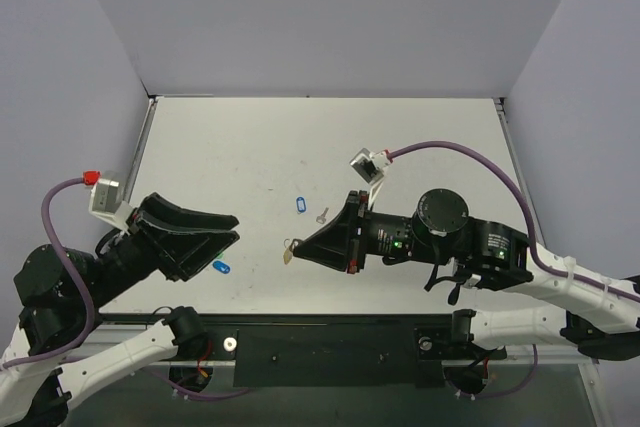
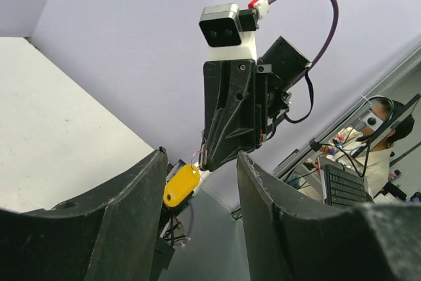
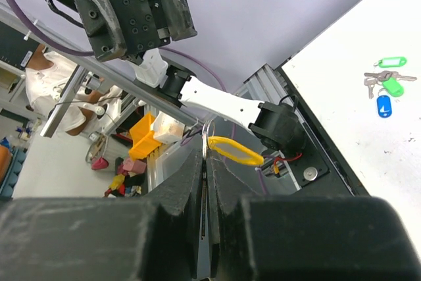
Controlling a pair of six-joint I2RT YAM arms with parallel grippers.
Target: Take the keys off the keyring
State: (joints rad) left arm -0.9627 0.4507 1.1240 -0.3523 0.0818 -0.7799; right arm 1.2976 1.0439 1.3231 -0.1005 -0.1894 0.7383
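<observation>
My right gripper (image 1: pixel 303 246) is shut on a key on the thin metal ring of the keyring (image 1: pixel 289 251), held above the table's front middle. Its yellow oval tag (image 3: pixel 235 151) hangs out beside the pinched key (image 3: pixel 209 133). In the left wrist view the tag (image 2: pixel 181 185) dangles under the right gripper's tips (image 2: pixel 209 157). My left gripper (image 1: pixel 236 228) stands open a short way left of the keyring, with nothing between its fingers (image 2: pixel 263 182). One small silver key (image 1: pixel 322 215) lies loose on the table. I see one key on the ring.
A blue tag (image 1: pixel 300 204) lies beside the loose key. Another blue tag (image 1: pixel 221 267) is near the front edge under my left gripper. The right wrist view shows keys with green tags (image 3: pixel 387 82) and a blue tag (image 3: pixel 383 105) on the table.
</observation>
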